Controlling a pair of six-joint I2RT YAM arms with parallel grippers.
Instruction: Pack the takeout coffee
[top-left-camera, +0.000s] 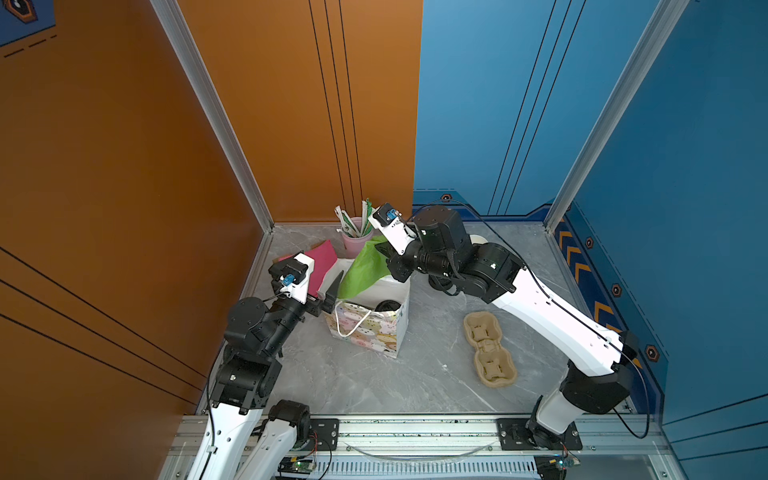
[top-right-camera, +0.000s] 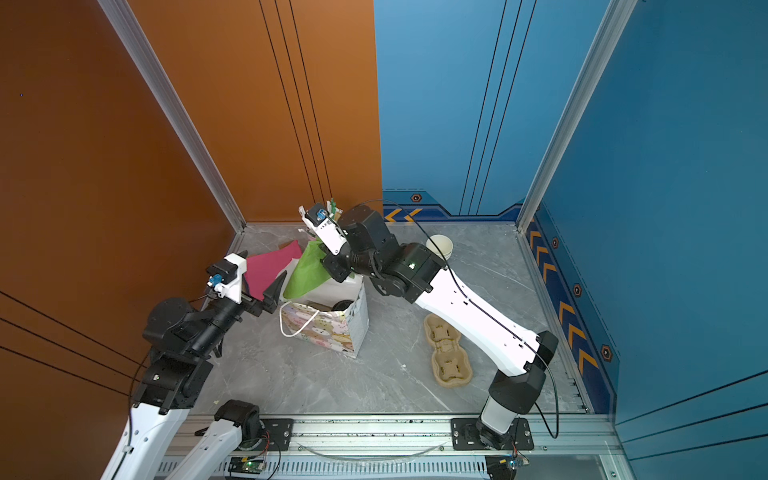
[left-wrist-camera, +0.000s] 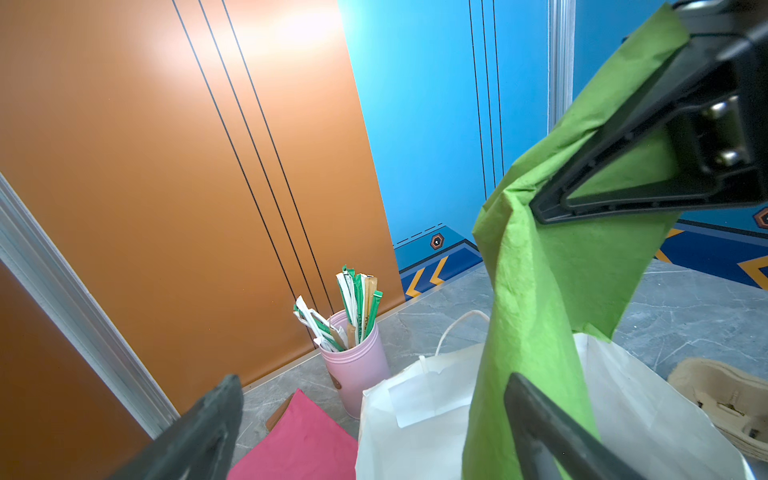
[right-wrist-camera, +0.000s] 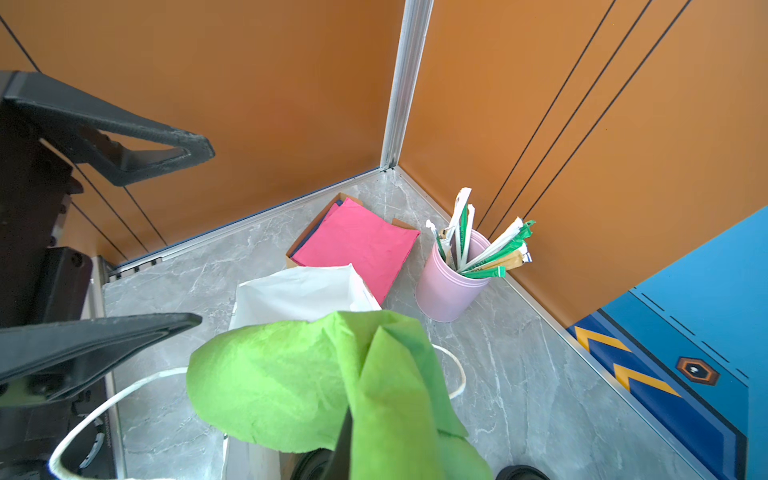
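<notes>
1. Marble tabletop (top-left-camera: 395, 382): grey, walled in orange and blue. It carries everything listed below.
2. Gift bag (top-left-camera: 365, 332): cartoon-animal print with white cord handles. It stands upright between the two arms, mouth open.
3. Green tissue sheet (top-left-camera: 365, 266): crumpled and hanging, long axis running top to bottom. Its upper end is pinched; its lower end reaches the bag's mouth on the left arm's side.
4. Pulp cup carrier (top-left-camera: 489, 349): two wells, both empty, lying flat well apart from the bag on the right arm's side.
5. Pink tumbler (top-left-camera: 352, 245): holds wrapped straws or stirrers and stands behind the bag, near the back wall.
6. Right gripper (left-wrist-camera: 538, 208): pressed together on the top of the green sheet, above the bag's rear rim.
7. Left gripper (top-right-camera: 264, 268): spread wide and holding nothing, just beside the bag's left rim. Whether one finger touches the sheet, I cannot tell.
8. Takeout coffee (top-left-camera: 386, 306): only a black lid shows, down inside the bag near its right wall; the cup body is hidden.

Governing relation: the coffee sits below the right gripper, which is the nearer of the two. By my judgement the sheet needs lowering along its own hanging axis onto the lid.
</notes>
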